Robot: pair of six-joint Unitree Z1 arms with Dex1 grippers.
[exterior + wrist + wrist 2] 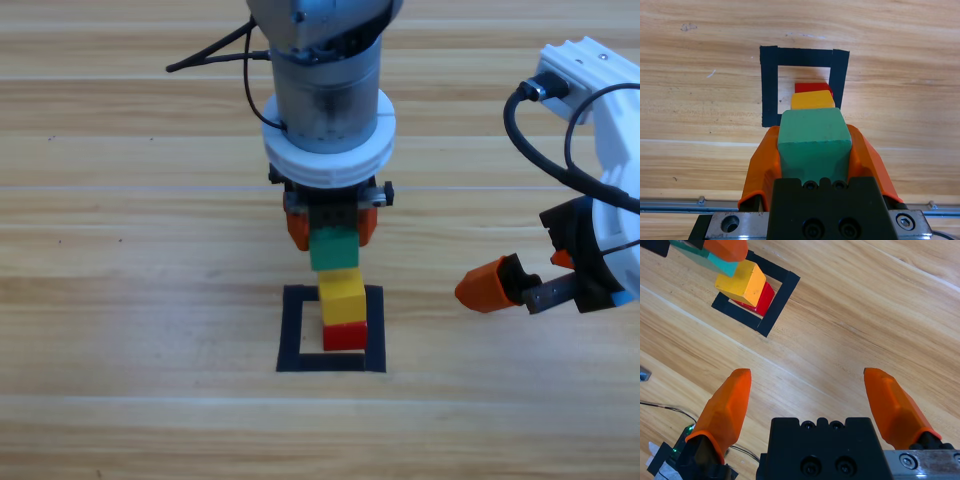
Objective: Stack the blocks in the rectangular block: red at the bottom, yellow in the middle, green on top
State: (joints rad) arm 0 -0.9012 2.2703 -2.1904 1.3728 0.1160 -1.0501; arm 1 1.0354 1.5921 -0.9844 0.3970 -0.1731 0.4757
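Wooden worktop [120,300] carries the rectangular block [293,330] at six o'clock. Left end effector [330,226], center, grips the green cube [334,248] above yellow [342,296] stacked on red [345,336] inside. Right end effector [520,287] waits at three o'clock, jaws spread.

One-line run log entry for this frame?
left gripper: shut on green, over yellow | yellow on red in tape square | right gripper: open, waiting right
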